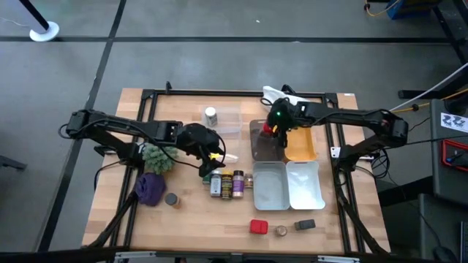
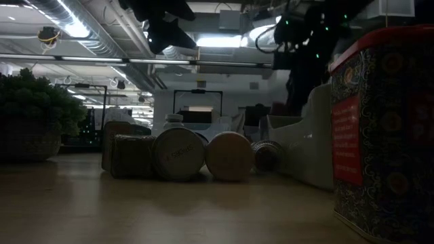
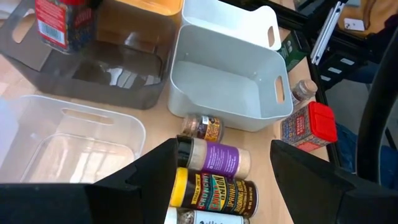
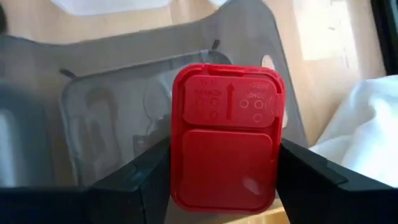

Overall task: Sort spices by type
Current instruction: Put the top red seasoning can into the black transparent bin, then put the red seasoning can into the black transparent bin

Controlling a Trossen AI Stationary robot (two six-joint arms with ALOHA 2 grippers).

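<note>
My right gripper is shut on a red-lidded spice tin above the grey bin. My left gripper hangs open over a row of labelled jars lying on their sides on the table: a purple-labelled one, a yellow-capped one and a white-capped one. It touches none of them. A small jar lies against the white bin's wall. Near the front edge rest a red tin, a small round tin and a dark tin. My right gripper pinches the tin between its two fingers, one on each opposite side just under the red lid. The fingers come from above, slanting down. The tin hangs clear over the grey bin's open top, lid up.
A clear bin holds one jar. An orange bin and a second white bin stand to the right. A purple cloth lump, a green plant and a round tin lie at the left.
</note>
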